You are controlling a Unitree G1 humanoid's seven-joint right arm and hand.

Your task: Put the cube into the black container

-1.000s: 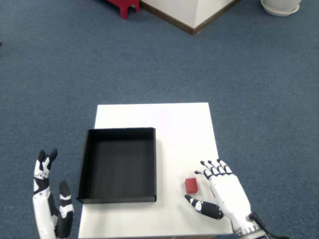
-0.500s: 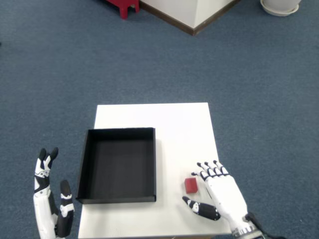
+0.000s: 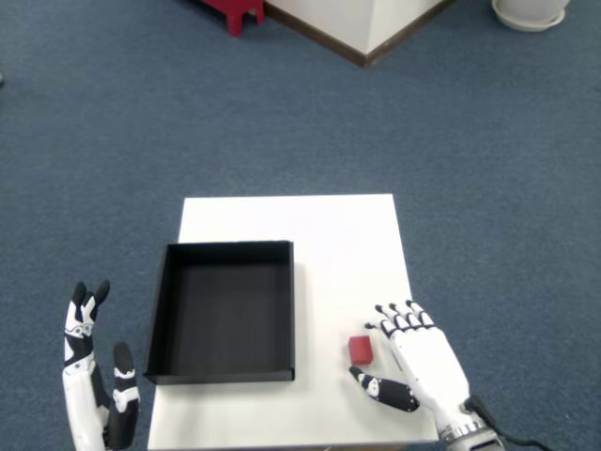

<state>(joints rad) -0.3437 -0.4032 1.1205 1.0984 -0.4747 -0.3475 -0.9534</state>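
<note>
Grasping pending: red cube (image 3: 360,349) lies just left of the spread, empty fingers (image 3: 402,321) of the right hand (image 3: 424,366); thumb and fingertips should be centred across opposite faces before closing.

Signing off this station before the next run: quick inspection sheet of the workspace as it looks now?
Surface: white table, bare apart from the job's things.
Job's things: red cube lies on the table, right of the black container and apart from it; the container holds nothing.
Clutter: nothing seen on the table.
Hands: right hand open beside the cube, fingers spread, not holding it; left hand open, off the table's left edge.
Cables: a dark cable at the right wrist.
Surroundings: blue carpet; red object, white wall corner and a white round base at the far edge.
</note>
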